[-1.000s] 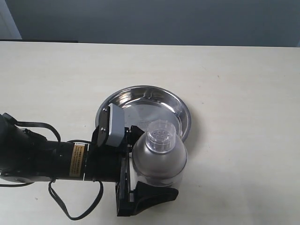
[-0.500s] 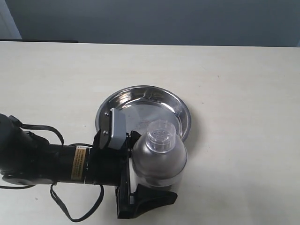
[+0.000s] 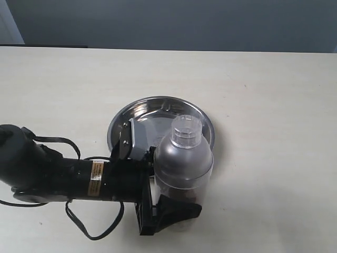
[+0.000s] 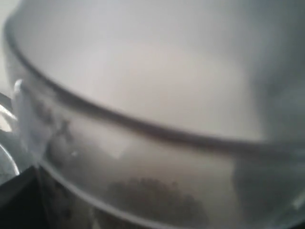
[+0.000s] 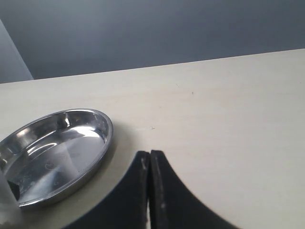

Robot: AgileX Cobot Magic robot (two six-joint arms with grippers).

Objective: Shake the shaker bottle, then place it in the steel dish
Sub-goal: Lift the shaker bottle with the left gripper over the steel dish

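Fingers (image 3: pixel 179 211) of my left gripper (image 3: pixel 167 185) grip the shaker bottle (image 3: pixel 184 158) low, just beside the steel dish (image 3: pixel 163 105) | right gripper (image 5: pixel 150 153) closed, empty | I judge shaking and placing both pending.

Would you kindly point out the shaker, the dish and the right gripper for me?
Shaker (image 3: pixel 184 158), exterior view, domed shoulder.
Dish (image 3: pixel 158 99), exterior view, far rim.
Right gripper (image 5: pixel 150 155), right wrist view, between fingertips.

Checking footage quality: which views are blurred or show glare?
Left wrist view: the shaker bottle fills the frame, badly out of focus. Exterior view: sharp, bright reflections on the steel dish. Right wrist view: sharp, dish glinting, the shut right pincer a dark silhouette.
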